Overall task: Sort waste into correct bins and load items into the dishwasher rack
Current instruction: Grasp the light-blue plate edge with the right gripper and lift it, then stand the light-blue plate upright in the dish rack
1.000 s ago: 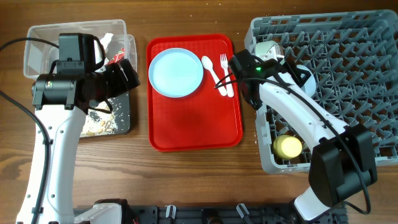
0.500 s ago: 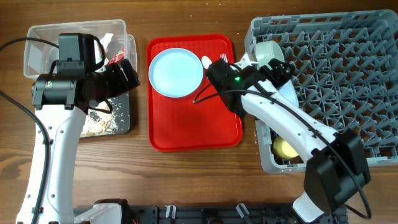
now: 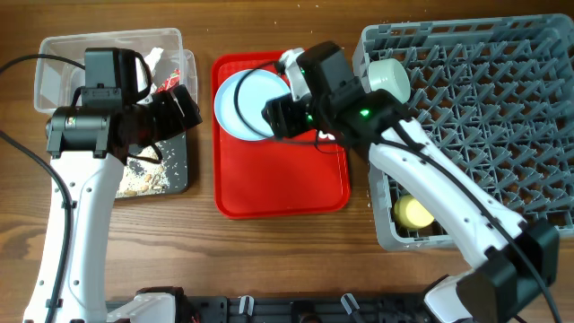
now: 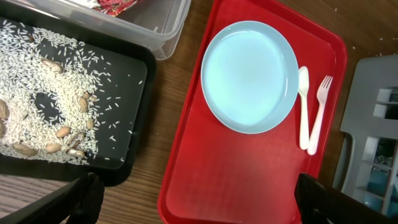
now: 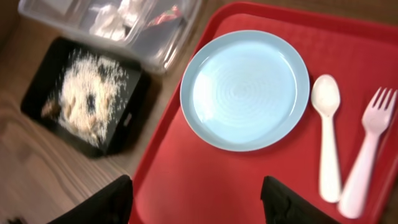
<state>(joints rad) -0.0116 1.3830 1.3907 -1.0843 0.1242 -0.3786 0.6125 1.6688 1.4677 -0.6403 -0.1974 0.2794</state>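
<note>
Right gripper (image 5: 196,186) poised over plate (image 5: 244,89) on red tray (image 3: 282,179)
Both it and the left gripper (image 4: 199,190) gape empty. Loading the rack (image 3: 502,90) seems in hand; next, a low pinch on the plate's rim.

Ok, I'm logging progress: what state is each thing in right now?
plate: empty, on the red tray.
fork, spoon: lying beside the plate, untouched.
black tray: holding food scraps.
clear tub: holding wrapper, napkins.
yellow cup: in the rack.
left gripper: open, empty.
right gripper: open, empty.
</note>
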